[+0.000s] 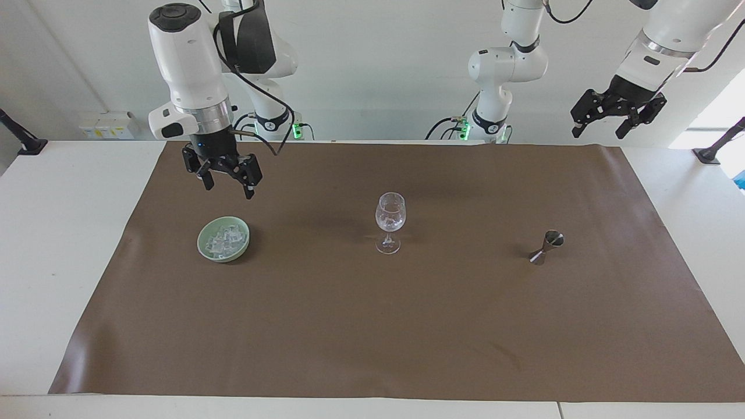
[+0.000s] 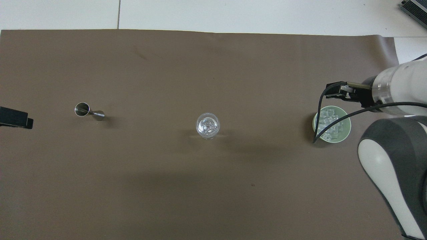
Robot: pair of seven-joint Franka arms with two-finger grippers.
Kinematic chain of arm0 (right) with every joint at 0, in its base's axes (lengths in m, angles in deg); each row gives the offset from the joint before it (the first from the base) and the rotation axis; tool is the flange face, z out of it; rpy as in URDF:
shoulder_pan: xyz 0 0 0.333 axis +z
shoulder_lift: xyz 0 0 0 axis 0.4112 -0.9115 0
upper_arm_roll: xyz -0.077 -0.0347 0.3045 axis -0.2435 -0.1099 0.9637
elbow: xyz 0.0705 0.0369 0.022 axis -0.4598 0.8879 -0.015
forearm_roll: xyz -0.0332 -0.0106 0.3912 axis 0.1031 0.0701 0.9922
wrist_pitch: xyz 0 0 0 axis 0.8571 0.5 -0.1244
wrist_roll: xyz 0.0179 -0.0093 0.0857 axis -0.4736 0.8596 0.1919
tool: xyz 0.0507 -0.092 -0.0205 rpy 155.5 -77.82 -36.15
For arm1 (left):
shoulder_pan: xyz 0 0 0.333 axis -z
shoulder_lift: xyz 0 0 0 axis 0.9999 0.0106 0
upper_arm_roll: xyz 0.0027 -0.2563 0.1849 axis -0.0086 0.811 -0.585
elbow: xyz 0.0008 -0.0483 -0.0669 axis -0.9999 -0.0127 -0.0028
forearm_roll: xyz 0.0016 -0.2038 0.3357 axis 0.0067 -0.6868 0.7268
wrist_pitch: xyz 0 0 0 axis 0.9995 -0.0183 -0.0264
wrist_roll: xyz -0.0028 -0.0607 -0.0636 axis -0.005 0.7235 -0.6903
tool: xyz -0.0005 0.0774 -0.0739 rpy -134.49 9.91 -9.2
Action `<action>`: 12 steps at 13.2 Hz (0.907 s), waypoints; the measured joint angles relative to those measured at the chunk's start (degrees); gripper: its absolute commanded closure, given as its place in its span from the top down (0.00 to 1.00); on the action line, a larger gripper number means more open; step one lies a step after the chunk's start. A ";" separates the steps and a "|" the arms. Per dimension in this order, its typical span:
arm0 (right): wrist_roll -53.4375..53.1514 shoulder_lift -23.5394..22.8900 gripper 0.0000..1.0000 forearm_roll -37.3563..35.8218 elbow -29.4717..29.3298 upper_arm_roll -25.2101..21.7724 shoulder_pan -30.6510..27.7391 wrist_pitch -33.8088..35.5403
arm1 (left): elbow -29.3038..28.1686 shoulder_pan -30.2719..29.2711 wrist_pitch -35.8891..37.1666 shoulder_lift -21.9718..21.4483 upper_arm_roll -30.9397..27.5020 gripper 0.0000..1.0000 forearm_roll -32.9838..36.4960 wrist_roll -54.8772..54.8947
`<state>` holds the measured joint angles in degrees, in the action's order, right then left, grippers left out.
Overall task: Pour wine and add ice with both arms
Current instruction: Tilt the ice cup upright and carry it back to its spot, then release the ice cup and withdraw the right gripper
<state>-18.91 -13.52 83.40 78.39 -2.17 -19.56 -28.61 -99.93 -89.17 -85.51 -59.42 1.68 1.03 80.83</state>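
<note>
We see the right gripper [image 1: 226,187] raised with its jaws released and empty, up over the brown mat [image 1: 407,326] by the green bowl [image 1: 203,244]. The ice [image 1: 224,241] lies heaped in that bowl, toward the right arm's end of the desk [image 1: 58,244] from the wine glass [image 1: 390,220]. The left gripper [image 1: 599,124] waits high up, jaws released, over the mat's edge at the left arm's end, well apart from the metal measuring cup [image 1: 546,247].

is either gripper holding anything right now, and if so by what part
Nothing is held. The right gripper hangs open and empty above the pale green bowl of ice; the left gripper waits open, raised at its own end.
</note>
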 measured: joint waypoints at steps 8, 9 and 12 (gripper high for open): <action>9.09 0.53 1.00 3.49 -7.06 -4.77 -0.61 12.40 | 0.00 0.04 -0.01 -0.08 0.05 1.00 0.00 0.25; 10.25 0.55 1.00 3.54 -7.72 -4.88 -0.88 13.85 | 0.00 0.04 -0.01 -0.08 0.05 1.00 0.00 0.25; 12.25 0.55 1.00 3.61 -8.73 -4.94 -1.23 16.60 | 0.00 0.04 -0.05 -0.08 0.03 1.00 0.00 0.25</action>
<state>-6.66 -12.97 87.01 69.66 -7.10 -20.79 -12.02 -99.93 -89.12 -85.57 -59.50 1.71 1.03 81.08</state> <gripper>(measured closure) 0.000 0.000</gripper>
